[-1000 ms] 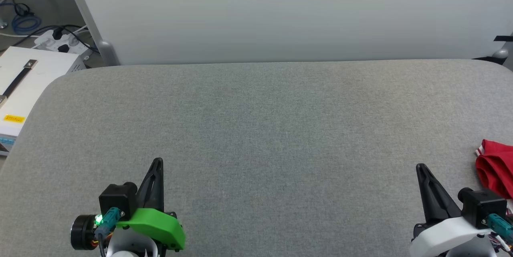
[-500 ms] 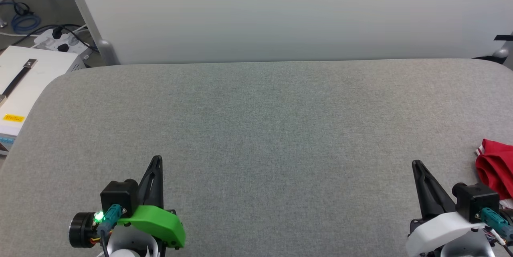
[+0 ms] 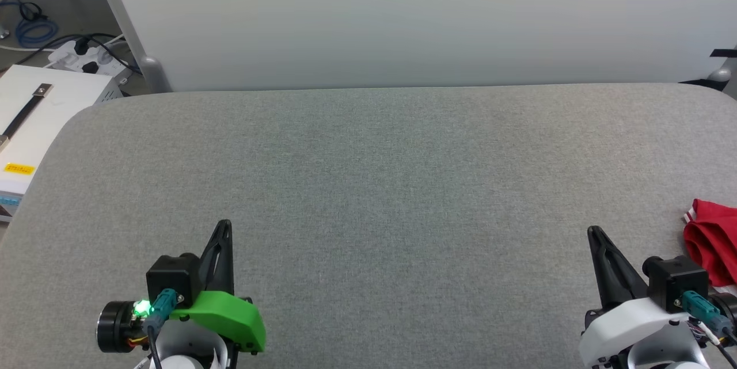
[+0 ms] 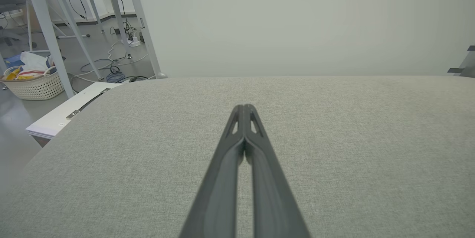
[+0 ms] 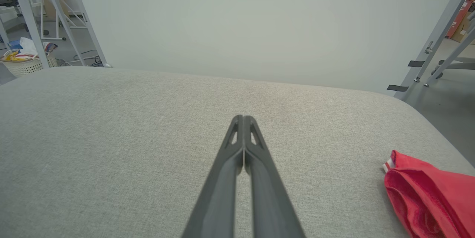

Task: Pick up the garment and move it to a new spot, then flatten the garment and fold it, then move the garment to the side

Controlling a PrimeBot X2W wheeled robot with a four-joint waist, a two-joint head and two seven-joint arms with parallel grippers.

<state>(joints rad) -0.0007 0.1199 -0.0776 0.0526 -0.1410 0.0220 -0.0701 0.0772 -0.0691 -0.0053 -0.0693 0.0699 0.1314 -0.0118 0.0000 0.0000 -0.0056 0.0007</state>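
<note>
The garment (image 3: 711,239), a red bundle with a bit of striped trim, lies folded at the right edge of the grey table, cut off by the frame. The right wrist view shows the garment (image 5: 426,197) at its lower right. My right gripper (image 3: 593,232) is shut and empty, just left of the garment and apart from it; its fingertips meet (image 5: 243,118). My left gripper (image 3: 224,224) hovers shut and empty over the table's front left, its tips pressed together (image 4: 244,107).
The grey fabric table (image 3: 368,167) ends at a pale wall panel (image 3: 403,18). A white box (image 3: 34,121) with a black strap, cables and a power strip (image 3: 86,58) sit off the left edge. A laundry basket (image 4: 33,82) stands on the floor.
Both grippers have drifted slightly forward up the head view; the right one also moved a little left, away from the garment. The garment has stayed put.
</note>
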